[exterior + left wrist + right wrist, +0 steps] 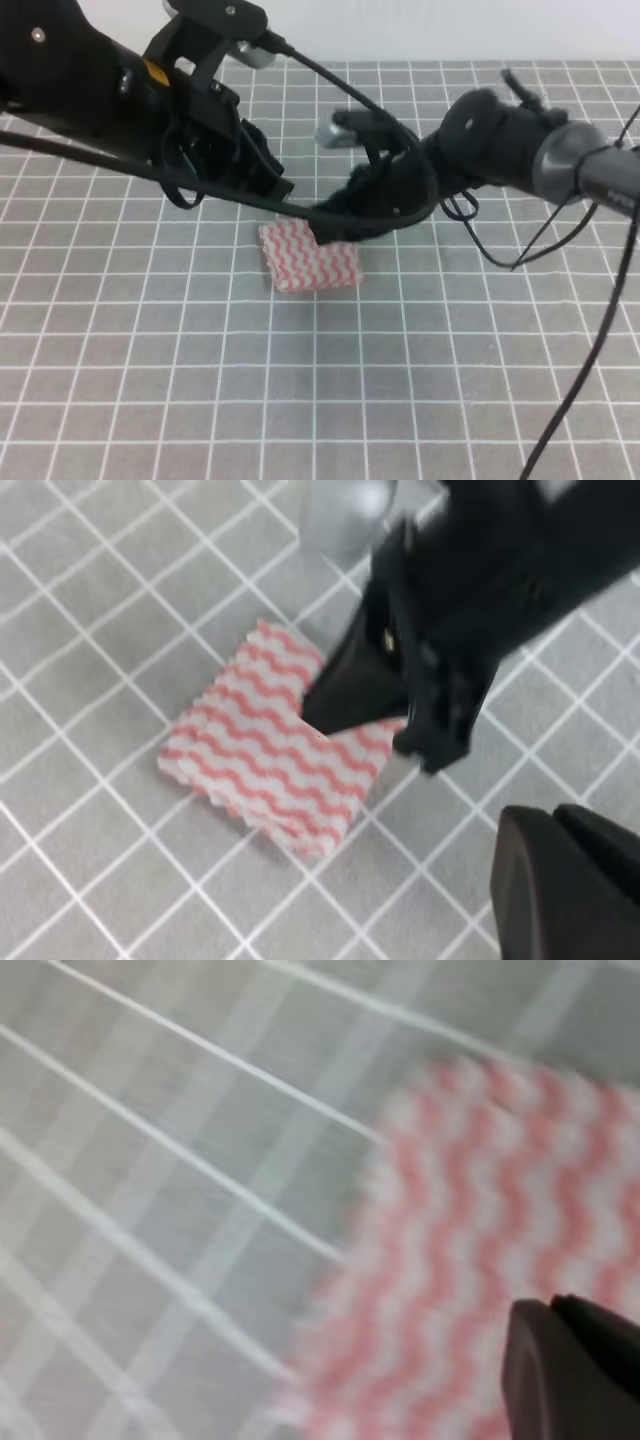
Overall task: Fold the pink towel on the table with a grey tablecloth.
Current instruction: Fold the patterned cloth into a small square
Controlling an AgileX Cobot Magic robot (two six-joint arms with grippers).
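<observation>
The pink towel lies on the table with a grey tablecloth as a small folded rectangle of wavy pink-and-white stripes. My right gripper reaches in from the right and hangs low over the towel's far right corner. In the left wrist view its two black fingertips straddle that edge of the towel with a narrow gap, so it looks open. My left gripper hovers just above and behind the towel's far left corner; only one finger shows, and its jaws are hidden. The right wrist view is blurred, showing the towel and one finger.
Both black arms and their cables crowd the space above the far side of the towel. A silvery round part hangs in the top of the left wrist view. Grey grid cloth stretches from the towel toward the near edge.
</observation>
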